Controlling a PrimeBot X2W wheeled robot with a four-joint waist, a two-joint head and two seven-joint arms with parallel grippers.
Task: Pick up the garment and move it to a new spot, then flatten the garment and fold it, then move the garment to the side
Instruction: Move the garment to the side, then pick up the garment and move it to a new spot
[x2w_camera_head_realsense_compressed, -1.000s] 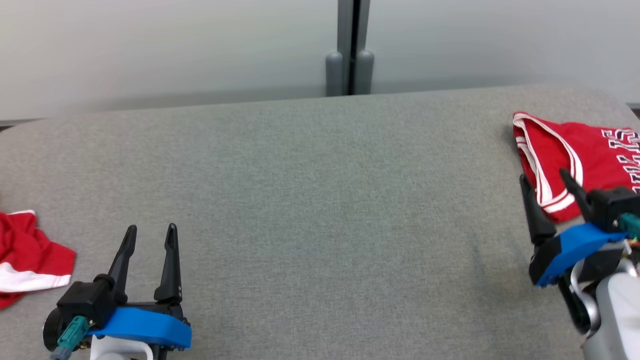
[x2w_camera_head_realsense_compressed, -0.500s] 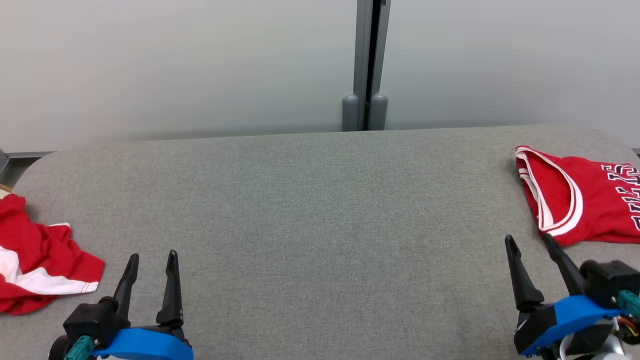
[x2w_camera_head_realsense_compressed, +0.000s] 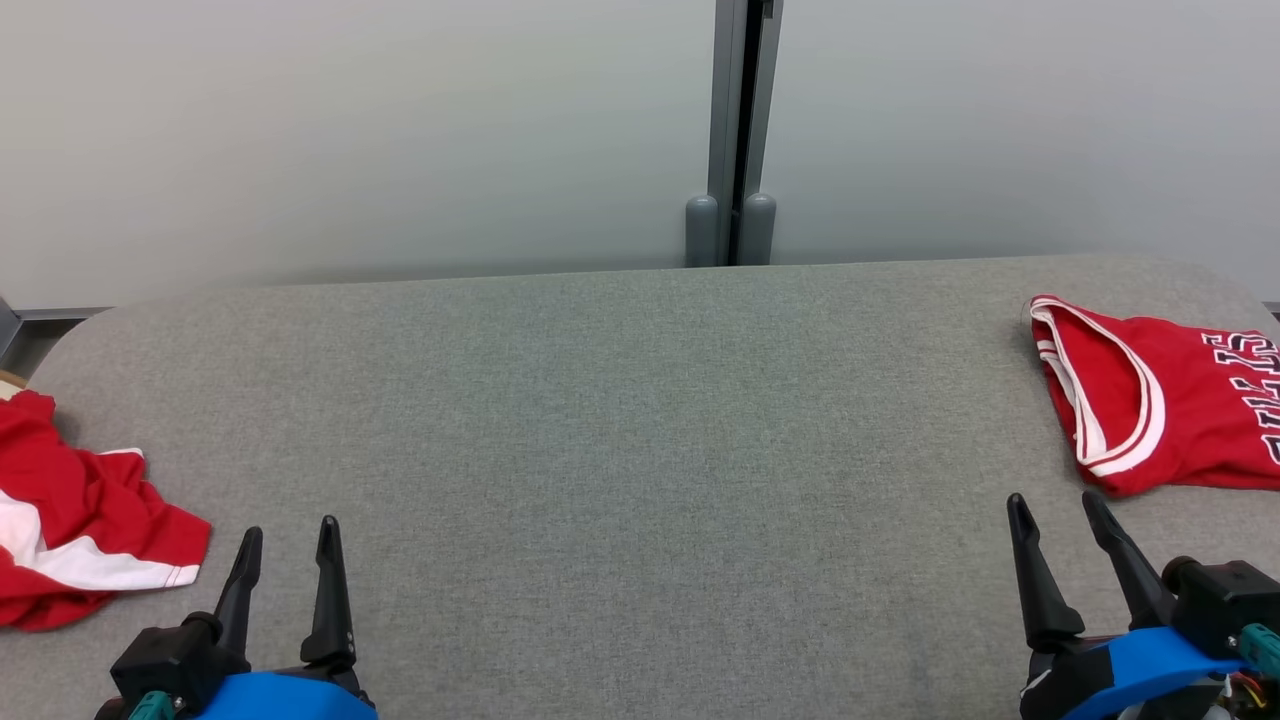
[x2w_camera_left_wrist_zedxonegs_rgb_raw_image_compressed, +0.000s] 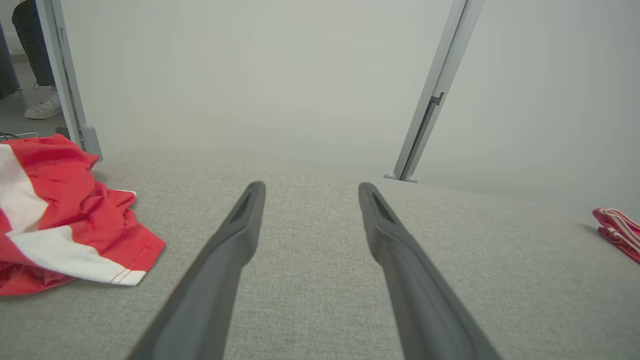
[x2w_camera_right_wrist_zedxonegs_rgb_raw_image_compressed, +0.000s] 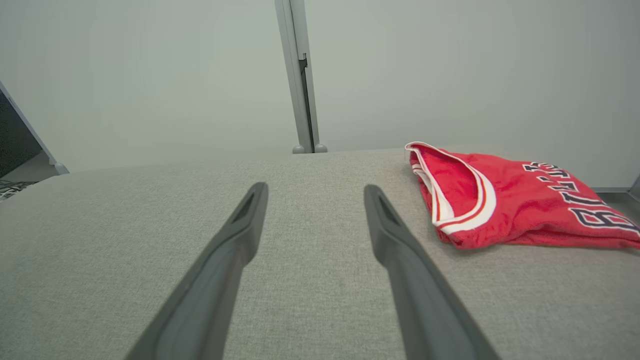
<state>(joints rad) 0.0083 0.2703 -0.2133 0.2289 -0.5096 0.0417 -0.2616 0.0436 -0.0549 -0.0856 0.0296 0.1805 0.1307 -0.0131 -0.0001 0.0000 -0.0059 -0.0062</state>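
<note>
Garment (x2w_camera_head_realsense_compressed: 1150, 400): folded at table (x2w_camera_head_realsense_compressed: 640, 420) right edge; your right gripper (x2w_camera_head_realsense_compressed: 1052, 497) has drawn clear of it, fingers apart.
Left gripper (x2w_camera_head_realsense_compressed: 290, 526): apart, empty.
Next: probably the crumpled garment (x2w_camera_head_realsense_compressed: 80, 520), left edge.

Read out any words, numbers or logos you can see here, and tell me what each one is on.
"BULLS": dark, white-edged letters across the red jersey on the right; the middle letters are creased, so I'm less sure of them. The head view cuts the word off at its edge.
Crumpled red and white garment on the left: no text visible.
</note>
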